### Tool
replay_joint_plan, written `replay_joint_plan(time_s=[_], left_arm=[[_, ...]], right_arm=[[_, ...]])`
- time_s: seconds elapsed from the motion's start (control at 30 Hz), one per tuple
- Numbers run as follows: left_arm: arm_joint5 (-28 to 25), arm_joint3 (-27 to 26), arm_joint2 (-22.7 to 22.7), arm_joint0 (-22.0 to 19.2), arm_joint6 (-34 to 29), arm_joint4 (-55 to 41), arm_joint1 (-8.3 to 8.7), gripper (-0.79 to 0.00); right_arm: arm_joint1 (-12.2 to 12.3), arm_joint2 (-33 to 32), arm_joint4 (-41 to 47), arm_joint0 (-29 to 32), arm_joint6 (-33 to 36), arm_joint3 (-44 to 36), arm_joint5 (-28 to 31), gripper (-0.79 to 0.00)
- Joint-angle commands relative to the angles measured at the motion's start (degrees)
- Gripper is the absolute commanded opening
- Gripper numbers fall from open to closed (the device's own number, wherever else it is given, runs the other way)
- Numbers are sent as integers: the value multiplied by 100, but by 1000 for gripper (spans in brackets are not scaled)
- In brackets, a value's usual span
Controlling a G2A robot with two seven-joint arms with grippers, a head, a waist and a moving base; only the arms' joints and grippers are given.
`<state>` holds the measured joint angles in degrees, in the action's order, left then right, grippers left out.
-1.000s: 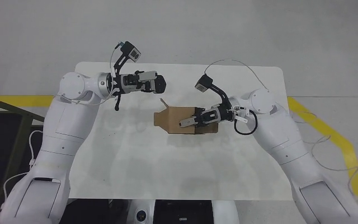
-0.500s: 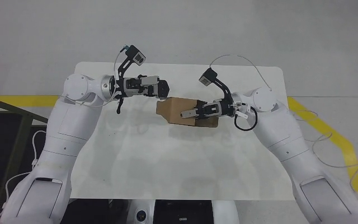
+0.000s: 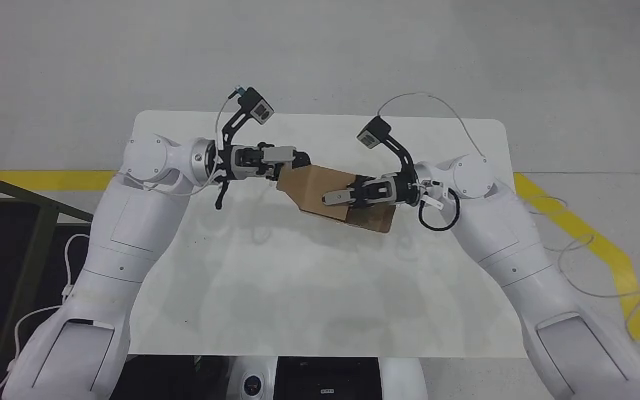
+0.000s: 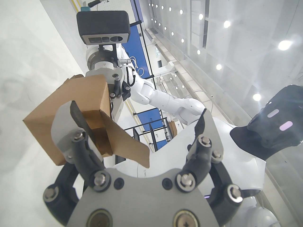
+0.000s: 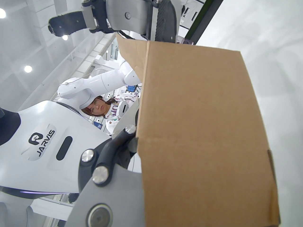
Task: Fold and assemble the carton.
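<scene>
From above, the brown carton (image 3: pixel 315 186) is held tilted over the far middle of the white table (image 3: pixel 300 300), with the right gripper (image 3: pixel 340 197) clamped on its upper panel and the left gripper (image 3: pixel 292 160) at its corner. The left wrist view shows that gripper (image 4: pixel 137 109) spread wide, one finger (image 4: pixel 78 119) against the carton's (image 4: pixel 87 90) open end beside a loose flap (image 4: pixel 127 142). In the right wrist view, the carton (image 5: pixel 201 119) lies close, with the left gripper (image 5: pixel 113 22) splayed at its far edge.

Carton (image 3: pixel 315 186): brown, askew, between grippers
Left gripper (image 3: pixel 293 158): at its left end
Right gripper (image 3: pixel 336 198): on its top
Table (image 3: pixel 300 300): white
</scene>
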<state>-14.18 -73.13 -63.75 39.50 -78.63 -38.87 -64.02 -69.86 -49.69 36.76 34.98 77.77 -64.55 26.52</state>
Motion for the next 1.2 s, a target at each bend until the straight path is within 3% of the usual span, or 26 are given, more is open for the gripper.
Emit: replay_joint_plan(time_s=[0.0,0.33,0.63,0.97,1.17], left_arm=[[-9,14,28,-11,3,-3,-9,0],[-14,45,-24,-47,33,-2,-9,0],[-95,100,-497,24,135,127,105,0],[-59,-425,-922,154,176,57,209,0],[32,-747,-755,178,126,59,194,0]], right_arm=[[-4,11,8,-6,0,4,0,-785],[7,-27,43,-2,-33,22,32,-785],[77,-200,-68,42,-69,151,68,-785],[91,-202,-602,4,-250,329,-101,-785],[54,-130,-747,-6,-389,258,-219,-785]])
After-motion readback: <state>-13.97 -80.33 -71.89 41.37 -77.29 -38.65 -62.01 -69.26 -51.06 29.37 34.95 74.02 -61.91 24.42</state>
